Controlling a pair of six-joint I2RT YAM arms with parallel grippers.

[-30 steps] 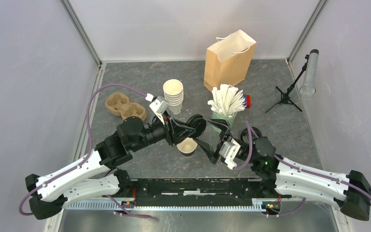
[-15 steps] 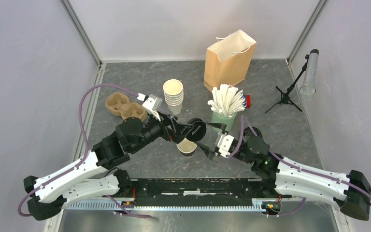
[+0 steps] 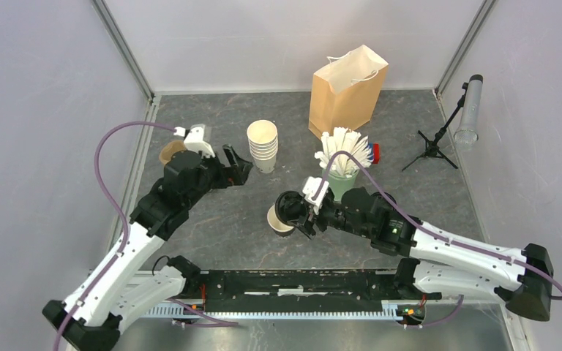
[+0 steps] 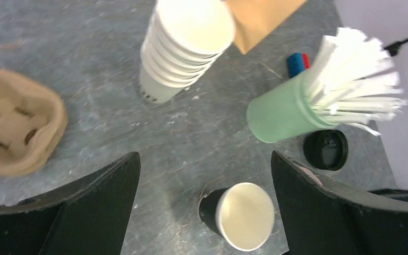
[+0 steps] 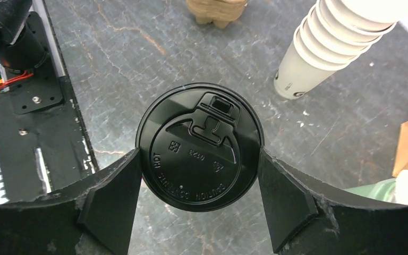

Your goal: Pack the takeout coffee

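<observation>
Near the middle of the tabletop, the lid (image 5: 199, 146) is now grasped by the right claw (image 3: 298, 212) alone, right at the open cup (image 4: 239, 215), the left claw (image 3: 234, 164) having been spread wide and drawn back toward the left edge; capping is judged next.

Pale walls (image 3: 36, 110) enclose a mottled grey tabletop (image 3: 212, 121).

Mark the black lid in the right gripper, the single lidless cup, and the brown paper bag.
black lid (image 5: 199, 146): right wrist view, centre of its top face.
lidless cup (image 4: 244, 215): left wrist view, its cream inside.
brown paper bag (image 3: 347, 91): top external view, front panel.
</observation>
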